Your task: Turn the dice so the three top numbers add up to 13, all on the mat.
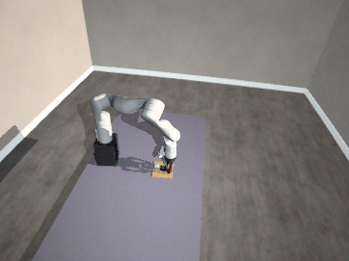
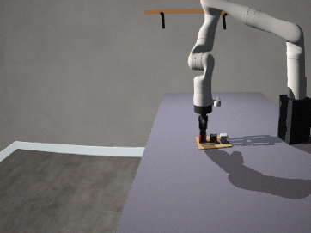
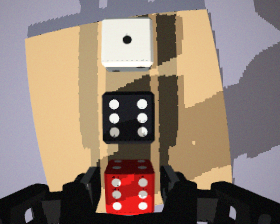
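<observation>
Grey-violet table carries the tan mat beneath our gripper. Its fingers stand apart around the red die, apparently just clear of its sides, six up. Just beyond lies the black die, six up; farthest, the white die, one up.

The white arm bends from its black pedestal down onto the tan mat.
</observation>
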### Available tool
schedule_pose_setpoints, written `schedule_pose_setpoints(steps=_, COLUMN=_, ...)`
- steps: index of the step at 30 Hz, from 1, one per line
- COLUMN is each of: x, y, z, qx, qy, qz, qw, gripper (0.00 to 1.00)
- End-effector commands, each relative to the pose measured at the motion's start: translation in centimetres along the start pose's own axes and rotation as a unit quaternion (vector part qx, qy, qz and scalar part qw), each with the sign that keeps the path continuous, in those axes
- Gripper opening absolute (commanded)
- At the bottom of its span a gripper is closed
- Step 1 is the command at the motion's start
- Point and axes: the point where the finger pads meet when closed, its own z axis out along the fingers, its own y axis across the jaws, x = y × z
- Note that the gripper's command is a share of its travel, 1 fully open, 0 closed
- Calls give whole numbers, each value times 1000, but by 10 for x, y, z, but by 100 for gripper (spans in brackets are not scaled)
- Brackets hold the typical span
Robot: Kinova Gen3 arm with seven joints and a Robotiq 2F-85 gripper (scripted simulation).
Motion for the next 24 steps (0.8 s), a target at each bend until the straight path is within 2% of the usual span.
schedule_pose_setpoints(steps=1, x=-1, y=0, z=-1, qx=0, qy=-1, qz=0, qw=1000, gripper=46)
schedule_pose_setpoints(steps=6, x=-1, y=0, z=-4, qx=0, qy=-1, qz=0, qw=1000, gripper=46)
schedule_pose_setpoints(steps=12, x=-1, y=0, z=-26, qx=0, qy=-1, qz=0, qw=1000, gripper=46)
schedule_pose_setpoints(steps=14, x=-1, y=0, z=-26, qx=0, qy=-1, qz=0, qw=1000, gripper=46)
schedule_pose_setpoints(steps=24, x=-1, y=0, z=-77, qx=0, qy=-1, qz=0, qw=1000, gripper=46)
